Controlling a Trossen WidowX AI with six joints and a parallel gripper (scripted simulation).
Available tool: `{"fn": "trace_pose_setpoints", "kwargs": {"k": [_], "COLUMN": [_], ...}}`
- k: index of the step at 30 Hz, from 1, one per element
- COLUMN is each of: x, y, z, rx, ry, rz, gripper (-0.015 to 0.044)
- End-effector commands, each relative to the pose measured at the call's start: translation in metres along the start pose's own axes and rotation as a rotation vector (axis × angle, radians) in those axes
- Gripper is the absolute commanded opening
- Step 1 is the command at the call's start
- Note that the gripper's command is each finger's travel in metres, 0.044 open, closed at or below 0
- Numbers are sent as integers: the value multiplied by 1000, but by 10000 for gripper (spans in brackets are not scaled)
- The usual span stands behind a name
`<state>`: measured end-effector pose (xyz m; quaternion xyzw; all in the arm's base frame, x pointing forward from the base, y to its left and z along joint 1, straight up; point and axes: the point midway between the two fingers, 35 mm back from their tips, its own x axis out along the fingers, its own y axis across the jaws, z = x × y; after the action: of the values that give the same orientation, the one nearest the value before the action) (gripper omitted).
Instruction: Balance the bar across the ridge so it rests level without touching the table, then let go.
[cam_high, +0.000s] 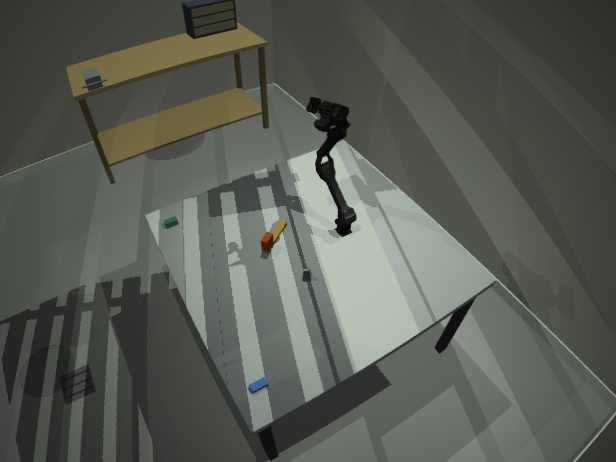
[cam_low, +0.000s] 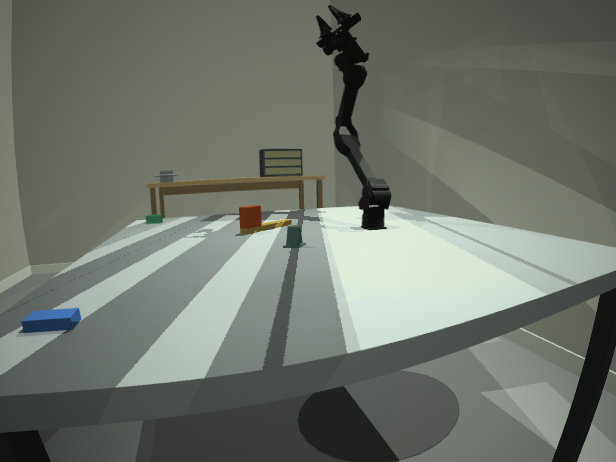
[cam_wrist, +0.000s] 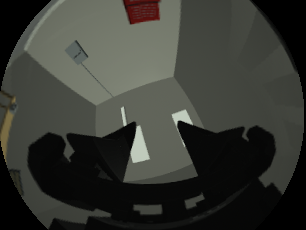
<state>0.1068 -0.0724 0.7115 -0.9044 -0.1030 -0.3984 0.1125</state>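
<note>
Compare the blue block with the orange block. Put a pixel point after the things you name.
The blue block (cam_high: 258, 385) (cam_low: 50, 320) lies flat; the orange block (cam_high: 267, 242) (cam_low: 250, 218) stands taller. The blue block sits near the table's edge, apart from other things; the orange block is at one end of the yellow bar (cam_high: 280, 231) (cam_low: 272, 226). Both are box-shaped.

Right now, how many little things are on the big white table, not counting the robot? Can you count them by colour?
Green block: 1
Blue block: 1
Orange-red block: 1
Yellow bar: 1
Grey-green piece: 1
Total: 5
</note>
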Motion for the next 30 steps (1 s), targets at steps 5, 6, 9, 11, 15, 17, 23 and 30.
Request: {"fn": "trace_pose_setpoints", "kwargs": {"k": [5,6,9,11,15,17,23,30], "x": [1,1,2,2,5,6,10,15], "y": [-46,-52,-69,-81,-102,-112,-139,-162], "z": [1,2,7,11,21,28,51,84], "rx": [-172,-196,-268,-313,-403,-446,-575,-712], "ry": [10,10,7,3,-9,-18,-51,-106], "rz": [-59,-67,-90,-106,-139,-155,-206,-259], "gripper": [315,315,315,315,315,315,315,315]}}
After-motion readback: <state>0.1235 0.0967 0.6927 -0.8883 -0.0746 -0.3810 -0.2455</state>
